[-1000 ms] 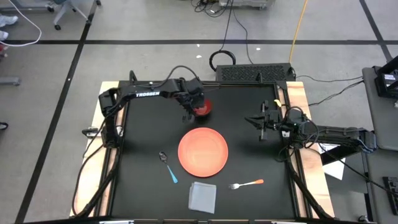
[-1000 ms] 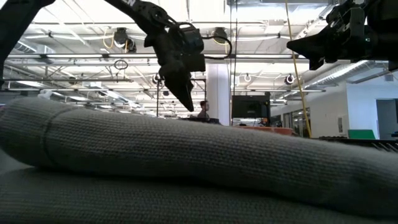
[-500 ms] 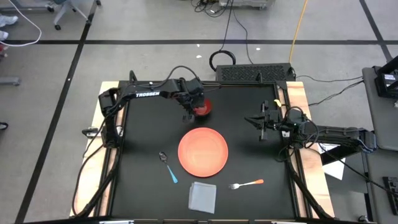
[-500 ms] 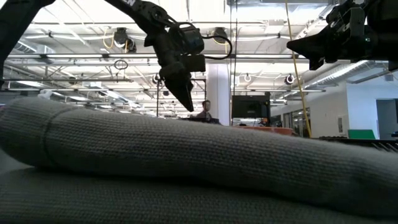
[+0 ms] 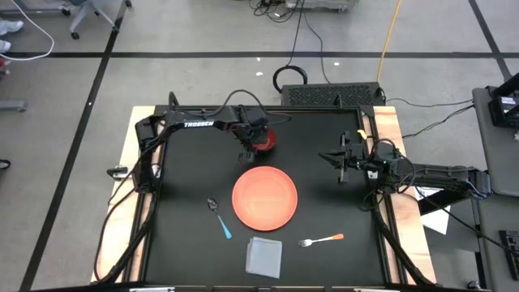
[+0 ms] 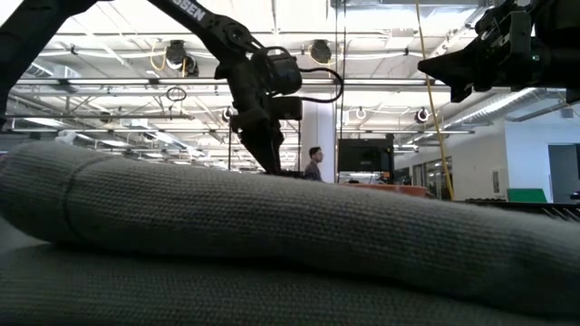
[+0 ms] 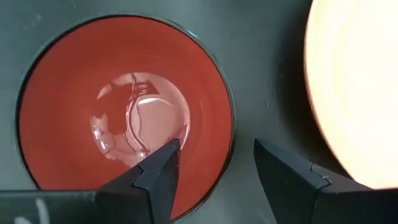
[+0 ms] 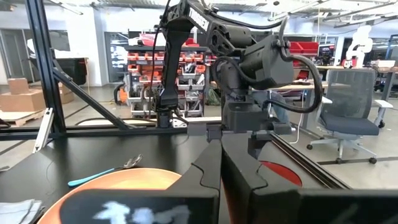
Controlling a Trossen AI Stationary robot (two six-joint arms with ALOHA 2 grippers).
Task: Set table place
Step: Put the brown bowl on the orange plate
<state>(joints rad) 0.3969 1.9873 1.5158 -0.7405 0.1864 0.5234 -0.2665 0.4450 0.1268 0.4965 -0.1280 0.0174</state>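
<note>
- Two open fingers of the left gripper (image 7: 214,165) straddle the bowl (image 5: 263,142) rim at the table (image 5: 186,186) back (plate (image 5: 264,198) close by).
- Shallow bite could tip the bowl.
- Right gripper (image 5: 341,159) waits, clenched.

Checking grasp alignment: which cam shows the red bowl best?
Left wrist view: the bowl fills the frame, the left gripper open astride its rim. High view shows it small, half under the arm; right wrist view a sliver; low view nothing.

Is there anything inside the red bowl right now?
The red bowl looks empty: its glossy bottom shows only reflections. One finger of the open left gripper reaches inside the rim, the other stays outside. The near wall behind that finger is hidden.
</note>
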